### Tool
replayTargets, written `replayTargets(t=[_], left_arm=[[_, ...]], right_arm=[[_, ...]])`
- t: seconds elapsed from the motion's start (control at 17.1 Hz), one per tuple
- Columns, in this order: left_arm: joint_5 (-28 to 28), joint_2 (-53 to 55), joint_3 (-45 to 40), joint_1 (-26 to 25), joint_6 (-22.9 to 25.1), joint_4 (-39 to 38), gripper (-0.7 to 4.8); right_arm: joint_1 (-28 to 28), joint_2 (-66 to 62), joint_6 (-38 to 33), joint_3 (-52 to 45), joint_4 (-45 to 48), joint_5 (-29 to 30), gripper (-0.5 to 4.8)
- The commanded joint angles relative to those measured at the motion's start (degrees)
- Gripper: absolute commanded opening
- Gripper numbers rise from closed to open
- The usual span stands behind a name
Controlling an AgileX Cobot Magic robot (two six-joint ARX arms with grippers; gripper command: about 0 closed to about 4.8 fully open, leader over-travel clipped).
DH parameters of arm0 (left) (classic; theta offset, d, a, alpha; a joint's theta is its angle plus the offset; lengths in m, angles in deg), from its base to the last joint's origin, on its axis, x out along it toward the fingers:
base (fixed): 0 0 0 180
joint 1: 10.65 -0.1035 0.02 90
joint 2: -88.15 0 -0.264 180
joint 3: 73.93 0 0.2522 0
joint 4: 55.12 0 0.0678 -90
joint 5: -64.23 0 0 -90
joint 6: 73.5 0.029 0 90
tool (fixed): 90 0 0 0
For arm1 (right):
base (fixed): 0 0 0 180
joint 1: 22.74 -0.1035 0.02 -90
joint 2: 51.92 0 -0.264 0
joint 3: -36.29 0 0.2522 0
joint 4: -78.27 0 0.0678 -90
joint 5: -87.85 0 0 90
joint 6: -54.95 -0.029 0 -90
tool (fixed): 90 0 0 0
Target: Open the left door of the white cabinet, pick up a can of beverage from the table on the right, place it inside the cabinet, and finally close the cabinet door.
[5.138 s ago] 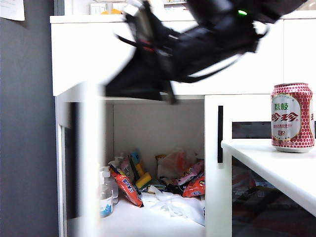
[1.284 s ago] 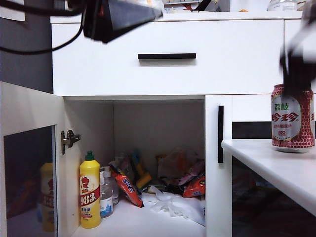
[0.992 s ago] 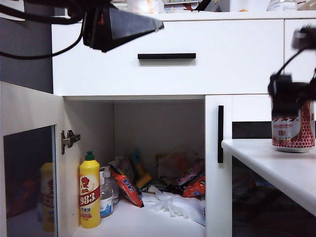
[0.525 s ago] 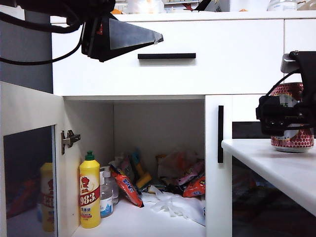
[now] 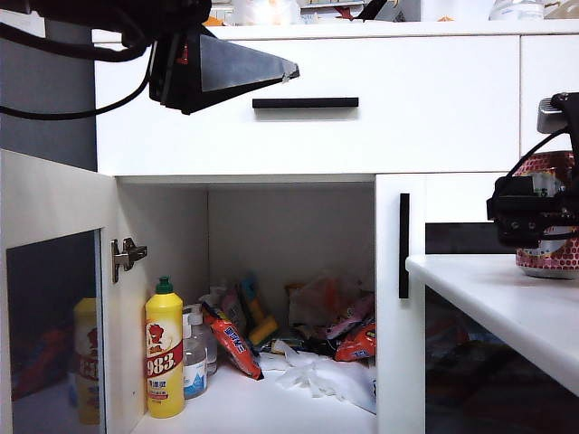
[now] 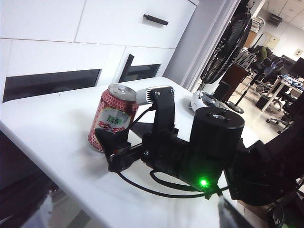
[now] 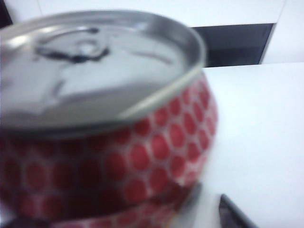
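While the can of beverage stood upright on the tabletop at the right, near its front edge, the right gripper was down at can height w/ its black body across the can's left side. From the left wrist view the can showed red honeycomb print, white label and silver lid, and the right gripper sat right against it; fingers looked spread wide, one low beside the can base, though whether they touched the can I couldn't tell. Right wrist view was filled by the can, blurred and very close, w/ one dark fingertip just beside its base on the white tabletop.

Left gripper hung high at upper left, in front of the white cabinet at drawer level, fingers spread and holding nothing, well apart from the can. The left door was swung fully open. Inside the cabinet: a yellow bottle w/ green cap at the left, a clear pump bottle beside it, and a pile of snack packets toward the back.
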Motion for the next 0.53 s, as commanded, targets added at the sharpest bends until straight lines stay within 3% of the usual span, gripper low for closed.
replayTargets(t=[0.06, 0.23, 0.53], left_arm=[[-0.24, -0.11, 0.13, 0.0, 0.26, 0.72, 4.79], [-0.15, -0.13, 0.13, -0.04, 0.26, 0.76, 4.79], [0.59, -1.88, 0.13, -0.11, 0.17, 0.76, 4.79]], right_arm=[[-0.09, 0.13, 0.22, 0.2, 1.42, 0.68, 1.32], [-0.28, 0.2, 3.65, 0.2, 3.13, 8.11, 1.25], [-0.31, 6.36, 4.96, 0.85, 5.18, 15.37, 1.25]])
